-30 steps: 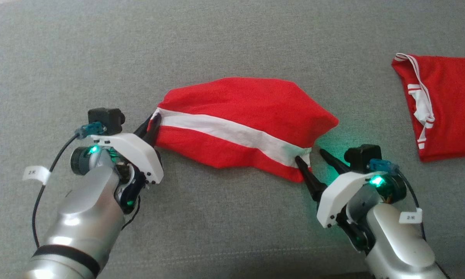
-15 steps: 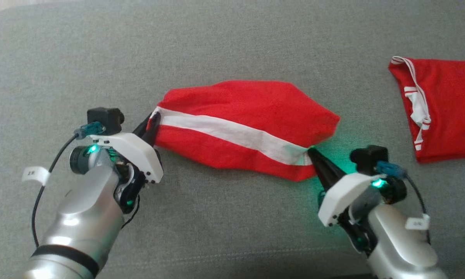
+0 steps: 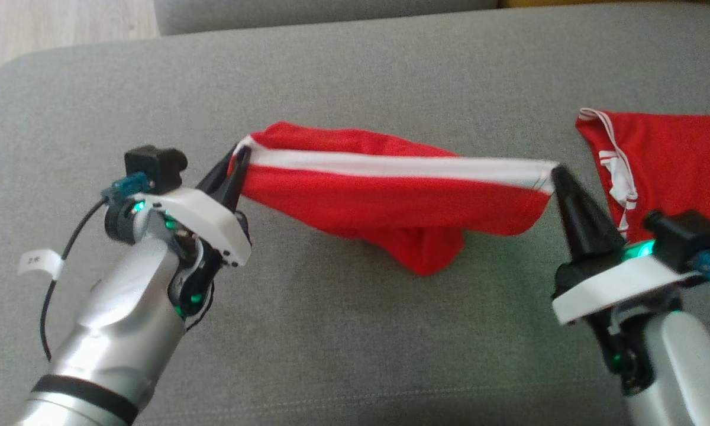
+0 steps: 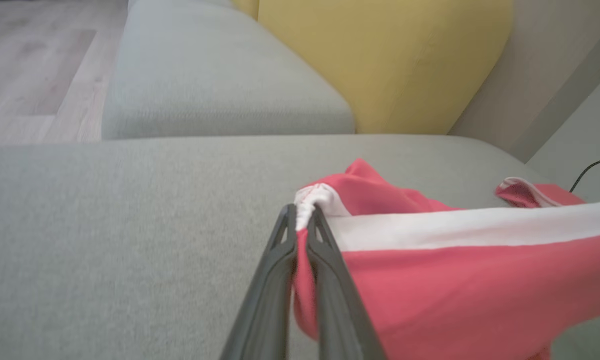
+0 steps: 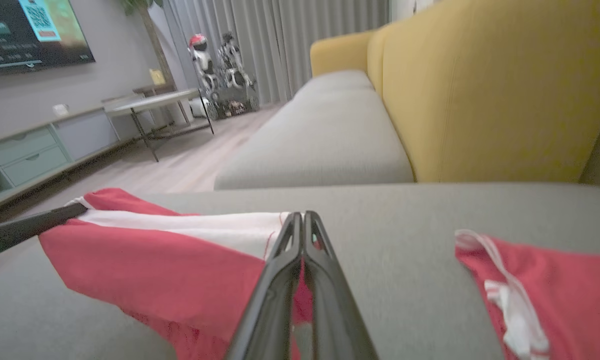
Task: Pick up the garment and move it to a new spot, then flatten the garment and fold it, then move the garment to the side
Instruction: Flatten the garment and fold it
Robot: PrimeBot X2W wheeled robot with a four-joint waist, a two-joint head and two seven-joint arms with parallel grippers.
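Left gripper (image 3: 238,163) is clamped on the left end of the garment (image 3: 390,198), on its white band. Right gripper (image 3: 559,176) is clamped on the band's right end. The band is taut between them, probably so the cloth hangs straight for flattening. The garment is over the middle of the cushion (image 3: 331,331), mostly lifted. Its lowest fold sags and looks to touch the cushion. Another red cloth (image 3: 674,154) lies at the right edge, close to the right gripper and a possible snag.

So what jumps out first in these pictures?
The red garment with its white stripe, stretched across the middle with one end pinched by the left gripper and the other by the right gripper, over the grey cushion. Next comes a second red garment lying at the right, then the yellow backrest behind.
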